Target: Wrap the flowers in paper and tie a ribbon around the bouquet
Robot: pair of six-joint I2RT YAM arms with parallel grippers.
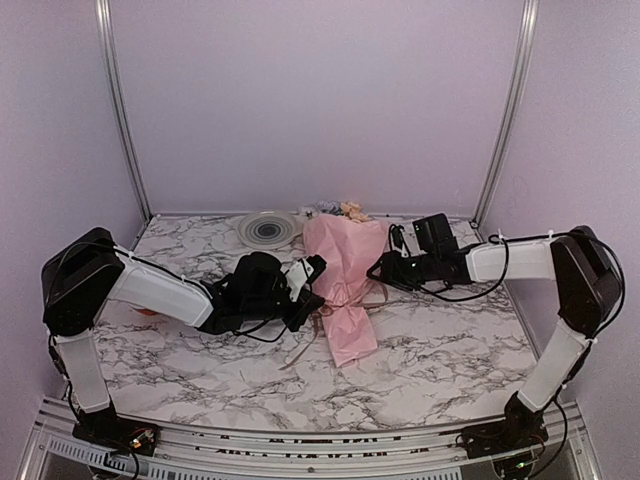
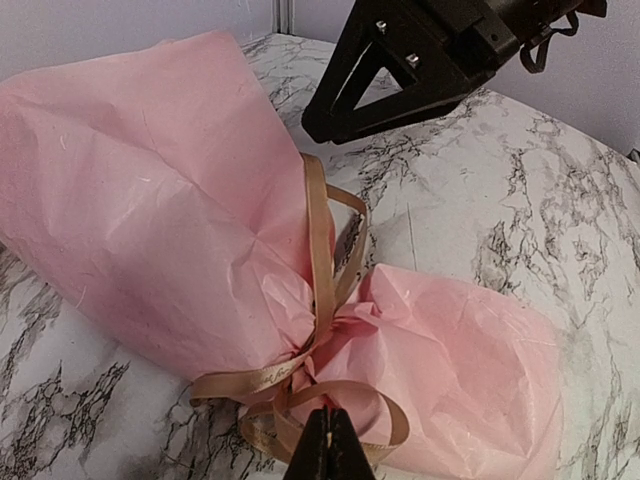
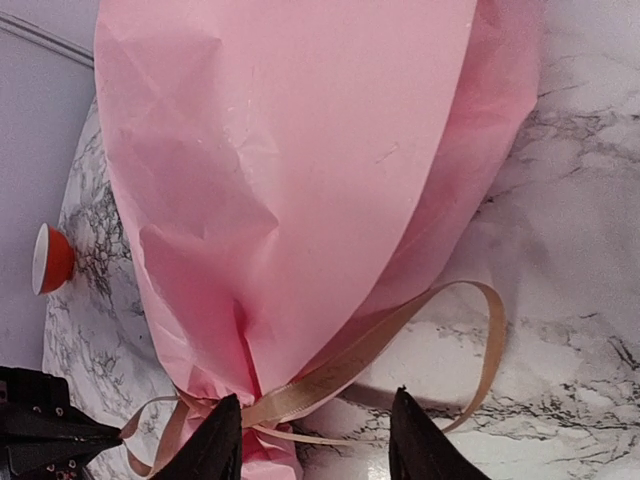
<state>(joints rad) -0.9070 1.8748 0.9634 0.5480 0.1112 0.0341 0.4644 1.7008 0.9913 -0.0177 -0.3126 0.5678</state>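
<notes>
The bouquet (image 1: 343, 275) lies in the middle of the table as a pink paper (image 2: 150, 210) cone. Blooms of the flowers (image 1: 350, 210) show at its far, wide end. The tan ribbon (image 2: 318, 250) is cinched round the narrow waist, and its loose loops trail onto the marble. My left gripper (image 2: 330, 445) is shut at a ribbon loop beside the knot, with a tan sliver between its tips. My right gripper (image 3: 318, 440) stands open on the other side of the waist. The ribbon (image 3: 400, 320) runs between its spread fingers without being gripped.
A round ringed plate (image 1: 268, 229) sits at the back left near the wall. A small orange-red spool (image 3: 50, 258) lies left of the bouquet, under the left arm (image 1: 150, 290). Metal posts (image 1: 120, 110) and lilac walls close in the back and sides.
</notes>
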